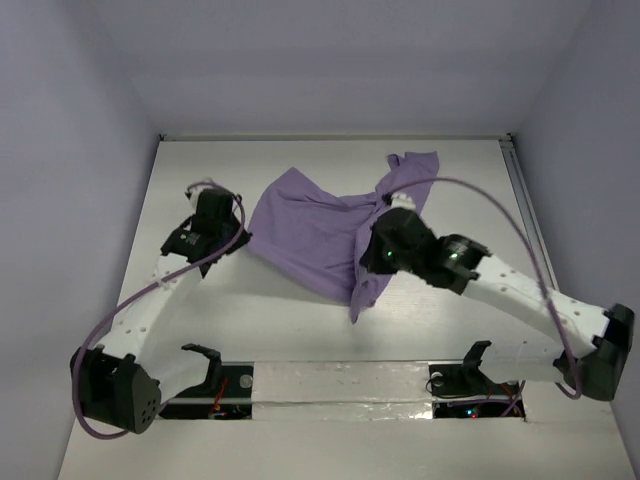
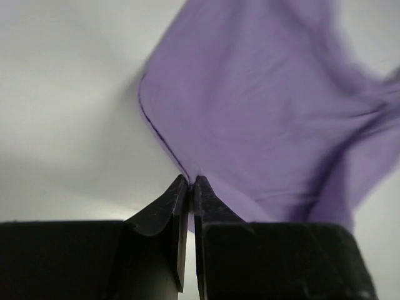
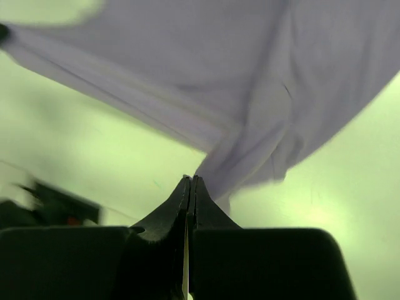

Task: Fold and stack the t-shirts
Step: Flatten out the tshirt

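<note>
The lavender t-shirt [image 1: 305,225] is stretched between my two grippers over the middle of the white table, creased and bunched. One part lies towards the back right and a narrow tail hangs towards the front. My left gripper [image 1: 242,237] is shut on the shirt's left edge; in the left wrist view the cloth [image 2: 262,100] runs straight into the closed fingertips of that gripper [image 2: 190,181]. My right gripper [image 1: 383,217] is shut on a bunched fold at the shirt's right side; in the right wrist view the cloth [image 3: 250,94] gathers into its closed tips [image 3: 190,179].
The white table [image 1: 200,330] is walled in on the left, back and right. A metal rail [image 1: 522,195] runs along its right edge. A silver strip [image 1: 340,385] between the arm bases lines the near edge.
</note>
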Robot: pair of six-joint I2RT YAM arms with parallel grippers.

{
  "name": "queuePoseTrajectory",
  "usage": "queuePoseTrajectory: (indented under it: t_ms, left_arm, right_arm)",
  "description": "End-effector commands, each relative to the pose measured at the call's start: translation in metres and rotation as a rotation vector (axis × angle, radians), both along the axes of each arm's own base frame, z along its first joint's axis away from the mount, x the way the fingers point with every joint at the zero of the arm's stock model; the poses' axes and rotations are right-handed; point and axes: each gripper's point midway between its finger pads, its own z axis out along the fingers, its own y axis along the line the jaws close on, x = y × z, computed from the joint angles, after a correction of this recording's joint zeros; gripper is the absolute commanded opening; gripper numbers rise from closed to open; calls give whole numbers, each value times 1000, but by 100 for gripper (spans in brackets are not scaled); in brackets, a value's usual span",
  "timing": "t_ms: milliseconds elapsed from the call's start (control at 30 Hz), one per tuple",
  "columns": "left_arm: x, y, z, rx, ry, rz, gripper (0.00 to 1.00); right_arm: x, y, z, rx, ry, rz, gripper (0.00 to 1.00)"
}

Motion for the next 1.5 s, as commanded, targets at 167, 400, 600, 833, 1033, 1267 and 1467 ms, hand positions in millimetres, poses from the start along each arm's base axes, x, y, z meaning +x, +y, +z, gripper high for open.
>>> queuePoseTrajectory:
  t_ms: [167,400,600,833,1033,1267,1467]
  left_arm:
    - [51,27,328,59,-770,78,0]
    - [-5,61,495,31,-1130,193,0]
    - [-22,76,543,21,-1249,274,0]
    - [46,60,514,22,-1181,275,0]
    - [117,51,429,54,-996,241,0]
    - [203,61,343,86,-813,231,0]
    - [242,48,399,-85,-941,190,0]
  right_arm:
    - [40,-127,336,163,-770,-398,0]
    - [-15,-245,475,286,-1116,-649,0]
    - [-24,-279,547,163,-1338,-791,0]
    - [23,-258,585,-224,-1522,-940,0]
    - [165,-221,477,-232,-1266,-628,0]
    - [287,-224,346,-131,-971,-524,0]
    - [310,-230,416,-25,-1116,-542,0]
